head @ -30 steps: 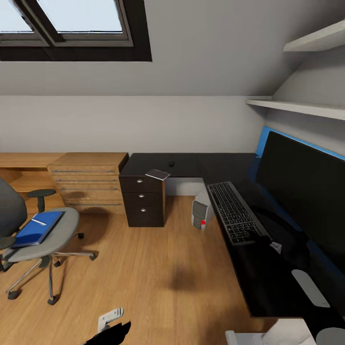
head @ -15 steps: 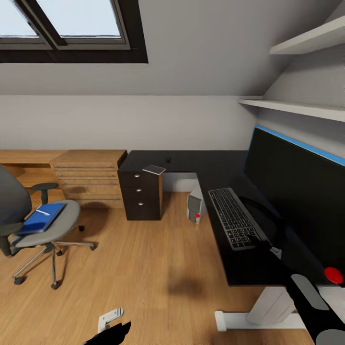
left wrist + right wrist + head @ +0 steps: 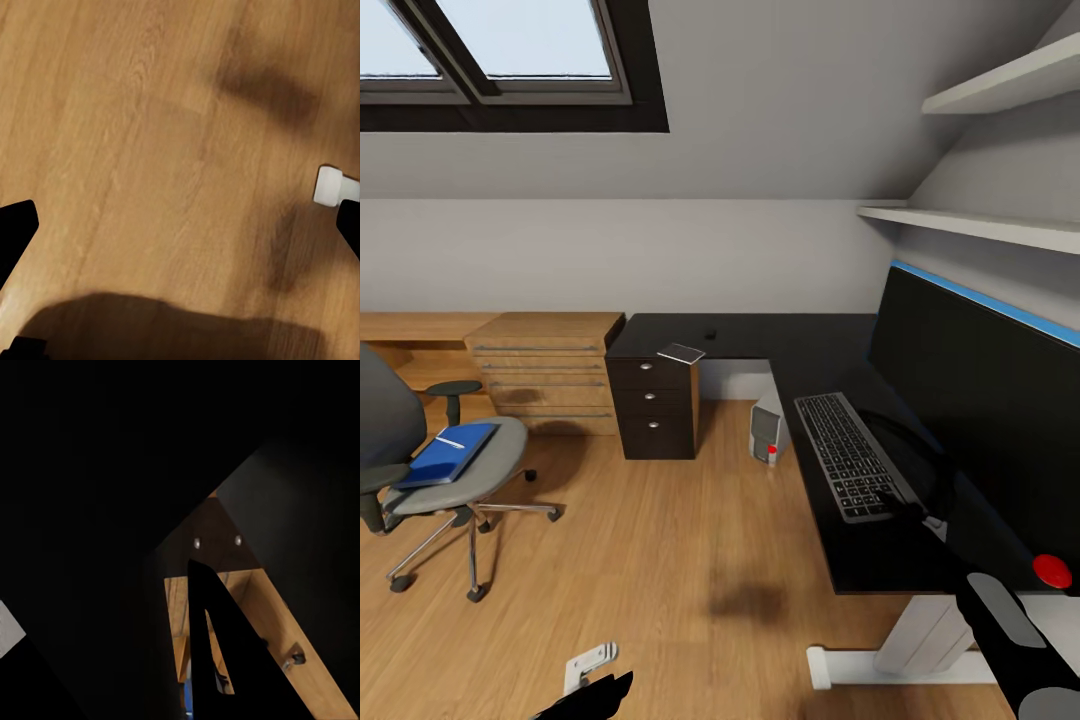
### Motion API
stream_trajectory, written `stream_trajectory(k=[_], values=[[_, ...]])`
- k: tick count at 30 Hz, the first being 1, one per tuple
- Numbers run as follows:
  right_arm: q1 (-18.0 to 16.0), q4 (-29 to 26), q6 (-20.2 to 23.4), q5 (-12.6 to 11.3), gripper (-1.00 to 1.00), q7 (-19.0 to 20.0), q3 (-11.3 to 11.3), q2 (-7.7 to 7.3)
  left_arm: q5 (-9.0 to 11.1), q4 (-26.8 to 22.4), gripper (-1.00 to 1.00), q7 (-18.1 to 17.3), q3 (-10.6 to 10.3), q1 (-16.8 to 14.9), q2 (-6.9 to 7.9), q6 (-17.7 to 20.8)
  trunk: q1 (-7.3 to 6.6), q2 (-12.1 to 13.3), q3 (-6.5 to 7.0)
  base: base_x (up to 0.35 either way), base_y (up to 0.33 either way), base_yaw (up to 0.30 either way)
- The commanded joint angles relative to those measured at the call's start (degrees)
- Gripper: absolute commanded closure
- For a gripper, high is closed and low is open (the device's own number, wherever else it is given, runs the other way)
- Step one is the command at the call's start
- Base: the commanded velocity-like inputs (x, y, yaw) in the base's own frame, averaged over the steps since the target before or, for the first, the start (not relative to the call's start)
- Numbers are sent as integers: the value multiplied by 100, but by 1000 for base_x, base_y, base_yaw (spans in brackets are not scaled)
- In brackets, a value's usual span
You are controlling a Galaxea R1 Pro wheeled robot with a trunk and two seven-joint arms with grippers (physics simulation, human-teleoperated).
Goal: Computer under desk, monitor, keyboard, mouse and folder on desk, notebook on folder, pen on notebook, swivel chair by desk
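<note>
The folder [image 3: 445, 454] lies on the chair [image 3: 455, 480], far left of the bench [image 3: 800, 350]; left gripper [image 3: 180, 247] gapes wide with nothing held, nearer

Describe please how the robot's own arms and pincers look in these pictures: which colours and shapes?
In the head view, the right arm is glossy black with a pale grey oval panel and a round red button near it. The left arm shows a black pointed part with a small white bracket. In the left wrist view, the left pincer has flat black fingers. In the right wrist view, a black tapered finger shows.
</note>
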Motion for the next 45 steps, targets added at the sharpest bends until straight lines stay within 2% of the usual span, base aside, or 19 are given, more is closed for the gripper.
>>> stream_trajectory(k=[1,14,30,45], values=[[-4,12,39,-31,100,8,-13,3,24,-10,-100,-39,41,-3,-8,49,0,-4,-6,0,0,0],[-4,27,-216,-32,100,-194,-13,18,24,-10,-100,-39,41,-3,-8,48,0,-4,-6,0,0,0],[-4,34,-233,-53,100,-689,-21,19,24,-8,-100,-39,41,-3,-8,48,0,-4,-6,0,0,0],[-4,36,-232,-58,100,-879,-30,21,24,-8,-100,-39,47,-3,-8,41,0,-4,-6,0,-28,0]])
